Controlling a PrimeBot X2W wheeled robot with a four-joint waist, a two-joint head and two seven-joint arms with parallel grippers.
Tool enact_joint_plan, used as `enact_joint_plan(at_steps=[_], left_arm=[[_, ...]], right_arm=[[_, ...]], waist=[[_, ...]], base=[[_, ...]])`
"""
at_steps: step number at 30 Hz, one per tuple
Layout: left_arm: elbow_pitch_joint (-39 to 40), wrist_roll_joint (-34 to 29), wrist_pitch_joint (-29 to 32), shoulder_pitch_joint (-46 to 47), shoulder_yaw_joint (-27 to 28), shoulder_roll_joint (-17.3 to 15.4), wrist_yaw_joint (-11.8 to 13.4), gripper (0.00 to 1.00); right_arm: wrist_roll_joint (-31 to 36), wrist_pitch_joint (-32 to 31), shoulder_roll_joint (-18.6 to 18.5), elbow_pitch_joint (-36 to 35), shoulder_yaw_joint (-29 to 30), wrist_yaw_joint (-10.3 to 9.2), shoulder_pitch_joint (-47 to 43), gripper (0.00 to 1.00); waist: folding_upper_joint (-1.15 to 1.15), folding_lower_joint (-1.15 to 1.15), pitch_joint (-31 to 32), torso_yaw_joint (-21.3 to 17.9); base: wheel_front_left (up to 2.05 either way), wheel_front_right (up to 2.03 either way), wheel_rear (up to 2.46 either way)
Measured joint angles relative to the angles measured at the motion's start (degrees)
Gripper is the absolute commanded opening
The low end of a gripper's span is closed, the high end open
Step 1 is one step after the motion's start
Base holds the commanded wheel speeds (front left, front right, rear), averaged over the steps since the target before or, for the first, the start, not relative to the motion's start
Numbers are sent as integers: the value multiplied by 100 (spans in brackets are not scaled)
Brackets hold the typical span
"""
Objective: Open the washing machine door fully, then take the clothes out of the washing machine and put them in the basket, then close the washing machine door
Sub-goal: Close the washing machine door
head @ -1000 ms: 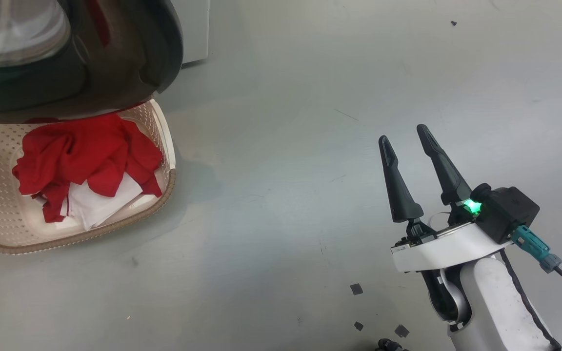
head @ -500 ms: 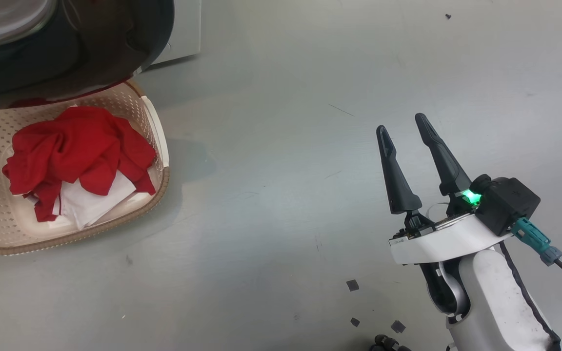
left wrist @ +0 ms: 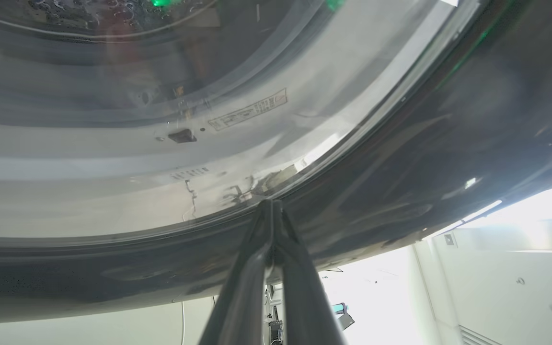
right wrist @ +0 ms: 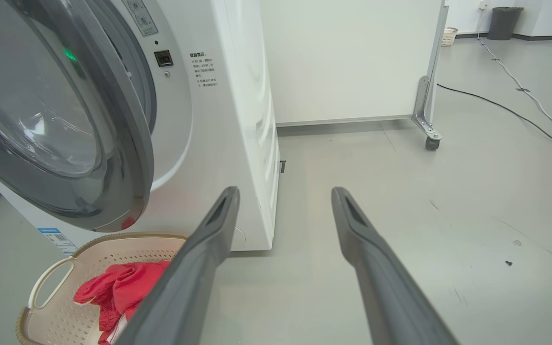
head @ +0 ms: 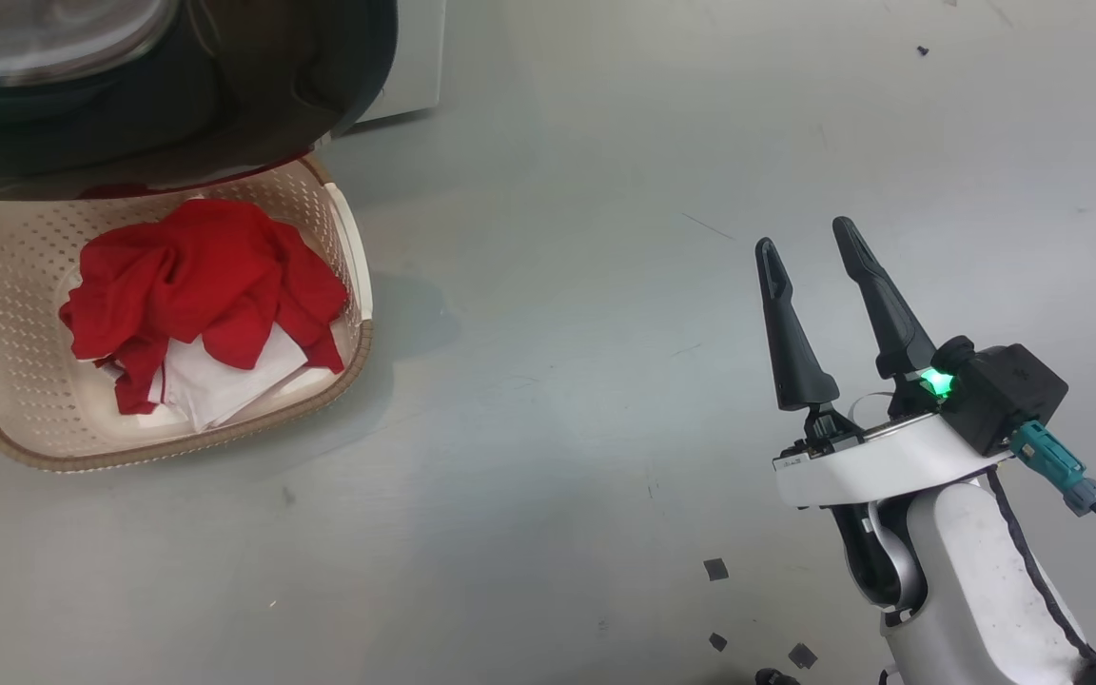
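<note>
Now, your left gripper: fingers pressed together, tips at the washing machine door where the glass meets the black rim; you cannot tell whether they touch it.
Your right gripper: fingers spread apart, holding nothing, above the floor, pointing toward 12 o'clock.
Door: swung out from the washing machine, overhanging the 12 o'clock edge of the basket.
Clothes: red-and-white heap inside the basket.
Basket: on the floor at 9 o'clock from your right gripper, well apart.

Red-and-white clothes in the cream basket, just below the part-open, black-rimmed washing machine door.
</note>
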State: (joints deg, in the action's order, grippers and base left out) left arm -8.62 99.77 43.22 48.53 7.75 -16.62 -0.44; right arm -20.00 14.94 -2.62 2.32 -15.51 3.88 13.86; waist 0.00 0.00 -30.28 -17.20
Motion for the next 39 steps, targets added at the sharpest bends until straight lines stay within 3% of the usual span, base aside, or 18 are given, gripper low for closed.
enact_joint_plan(at_steps=[6, 20, 21, 24, 25, 27, 39], left_arm=[[-57, 209, -96, -671, 234, 208, -391, 0], [48, 531, -255, -2118, 613, 865, -643, 0], [79, 545, -276, -2221, 647, 914, -643, 5], [197, 564, -279, -2552, 706, 1055, -645, 42], [214, 571, -278, -2665, 704, 1107, -645, 49], [258, 602, -294, -2988, 730, 1311, -645, 100], [711, 460, -405, -3951, 833, 1448, -645, 100]], right_arm=[[164, 0, 0, 81, 23, 9, -1, 100], [336, 0, -5, 256, 162, 59, -55, 100], [355, 0, -7, 265, 180, 60, -69, 100], [390, 0, -8, 304, 187, 75, -164, 100], [402, 0, -9, 316, 196, 75, -191, 100], [404, 0, -9, 344, 242, 76, -269, 100], [570, 0, -9, 475, 348, 126, -527, 100]], waist=[[0, 0, 134, 257], [0, 0, 528, 746], [0, 0, 563, 782], [0, 0, 674, 878], [0, 0, 712, 907], [0, 0, 825, 990], [0, 0, 1279, 1276]], base=[[0, 0, 0], [0, 0, 0], [0, 0, 0], [0, 0, 0], [0, 0, 0], [0, 0, 0], [0, 0, 0]])
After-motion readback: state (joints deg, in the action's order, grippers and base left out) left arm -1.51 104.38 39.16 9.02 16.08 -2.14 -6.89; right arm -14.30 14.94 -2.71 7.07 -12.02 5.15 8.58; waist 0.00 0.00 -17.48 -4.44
